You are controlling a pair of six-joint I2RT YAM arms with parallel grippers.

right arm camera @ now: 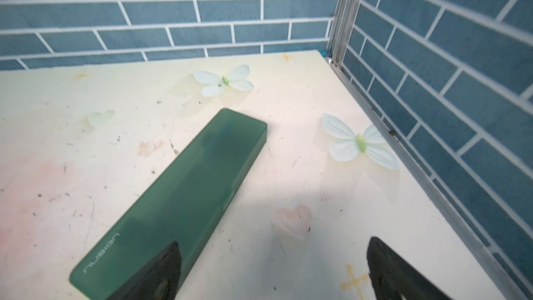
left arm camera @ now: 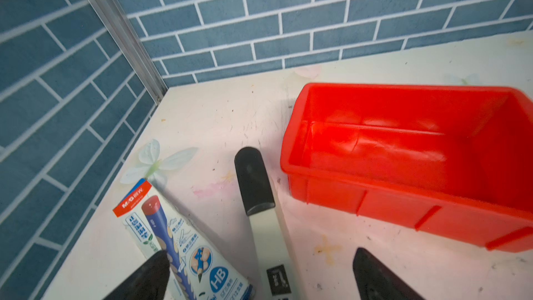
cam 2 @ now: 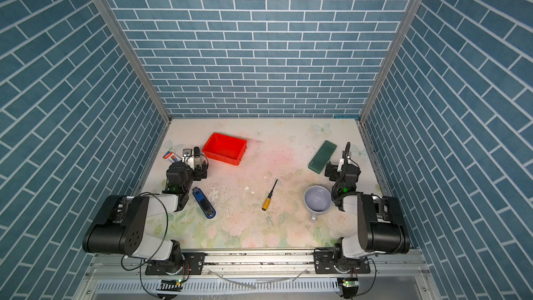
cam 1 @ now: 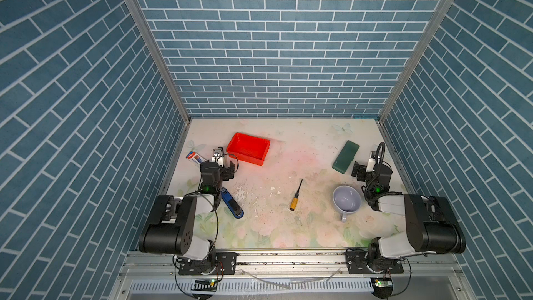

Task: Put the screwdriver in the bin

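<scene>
resting apart: one screwdriver [cam 1: 296, 199], one bin [cam 1: 247, 159], one mug [cam 1: 346, 200], one stapler [cam 1: 232, 206]

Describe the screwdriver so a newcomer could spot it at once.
On the floral tabletop, look near the middle, between the blue stapler and the pale lavender mug. The small screwdriver lies there alone; only it has a ribbed yellow-orange handle and thin black shaft.

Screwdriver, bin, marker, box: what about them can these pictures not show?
- screwdriver: tip shape too small in both top views; outside both wrist views.
- bin: one end cut off by the left wrist view's edge.
- marker: one end cut off by the same view's edge.
- box: contents hidden under its frosted lid.
</scene>
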